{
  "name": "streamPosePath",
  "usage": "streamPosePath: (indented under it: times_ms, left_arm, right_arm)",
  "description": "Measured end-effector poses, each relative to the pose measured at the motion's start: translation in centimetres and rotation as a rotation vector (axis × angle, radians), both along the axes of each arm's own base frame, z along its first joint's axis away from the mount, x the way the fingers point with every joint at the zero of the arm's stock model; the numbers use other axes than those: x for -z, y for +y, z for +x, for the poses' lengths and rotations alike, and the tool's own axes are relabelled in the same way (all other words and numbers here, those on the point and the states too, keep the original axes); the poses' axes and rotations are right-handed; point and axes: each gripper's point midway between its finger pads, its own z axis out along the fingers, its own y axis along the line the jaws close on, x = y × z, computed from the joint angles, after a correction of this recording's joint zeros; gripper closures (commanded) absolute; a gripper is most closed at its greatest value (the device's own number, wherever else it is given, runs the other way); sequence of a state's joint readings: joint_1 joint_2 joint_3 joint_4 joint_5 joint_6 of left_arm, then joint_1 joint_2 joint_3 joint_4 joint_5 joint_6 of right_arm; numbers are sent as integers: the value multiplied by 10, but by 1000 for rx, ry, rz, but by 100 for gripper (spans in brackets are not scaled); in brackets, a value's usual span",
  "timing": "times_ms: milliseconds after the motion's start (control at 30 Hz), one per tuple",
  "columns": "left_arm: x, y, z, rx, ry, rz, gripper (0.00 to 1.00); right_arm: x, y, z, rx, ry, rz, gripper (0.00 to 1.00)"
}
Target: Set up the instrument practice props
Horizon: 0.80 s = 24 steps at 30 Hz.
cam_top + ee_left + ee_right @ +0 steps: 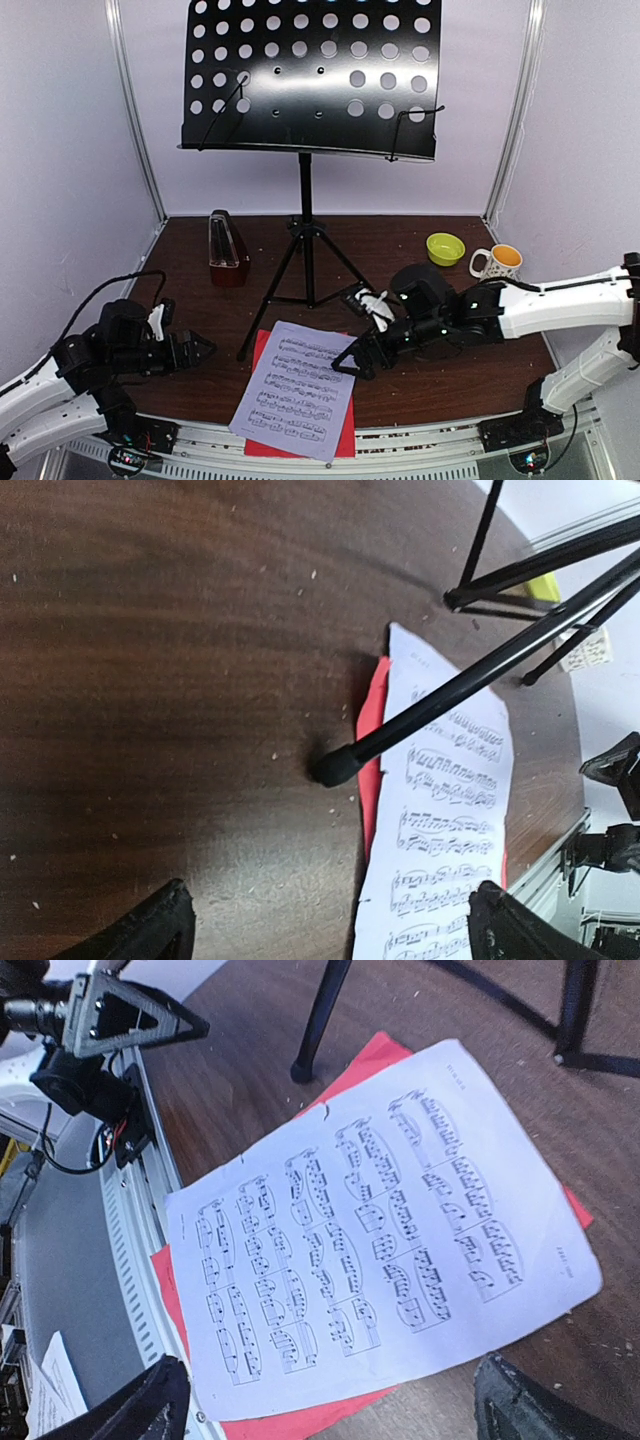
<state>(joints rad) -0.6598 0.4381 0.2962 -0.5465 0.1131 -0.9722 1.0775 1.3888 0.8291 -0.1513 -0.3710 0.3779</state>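
The white music sheet (295, 392) lies flat at the near edge of the bench (460, 385), printed side up. It rests on top of the red music sheet (261, 347), which shows only as a strip along the left side and at the near corners. Both papers reach out over the metal rail at the front. Just behind them stands the black tripod music stand (310, 80), its perforated desk empty and tilted back high above. One rubber foot is planted right beside the far left corner of the red sheet. The small red-brown pyramid metronome (227, 250) sits upright under its clear cover, to the left of the tripod and well back from the papers. The left fingers (150, 930) hover low over bare wood to the left of the sheets, spread wide with nothing between them. The right fingers (530, 1405) hang well above the right edge of the white sheet, equally wide apart and holding nothing. Far back on the right, a green bowl (445, 248) and a spotted white mug (497, 262) sit side by side.
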Motion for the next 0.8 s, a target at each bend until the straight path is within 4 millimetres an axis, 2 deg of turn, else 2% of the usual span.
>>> streamPosePath:
  times_ms: [67, 233, 333, 400, 533, 800]
  left_arm:
    - [7, -2, -1, 9, 33, 13, 2]
    - [26, -15, -7, 61, 123, 6, 4]
    - [44, -20, -17, 92, 182, -11, 7]
    - [51, -23, -23, 109, 211, -16, 9]
    - [46, -34, -24, 146, 212, -70, 14]
    - [53, -48, -33, 205, 262, -109, 23]
  right_arm:
    - [16, 16, -7, -34, 25, -49, 0]
    - [35, 66, -22, -118, 41, -97, 0]
    - [46, 83, -25, -137, 44, -113, 0]
    - [57, 85, -22, -129, 50, -135, 0]
    - [94, 78, -9, -88, 83, -209, 0]
    - [101, 64, 20, 10, 59, -208, 0]
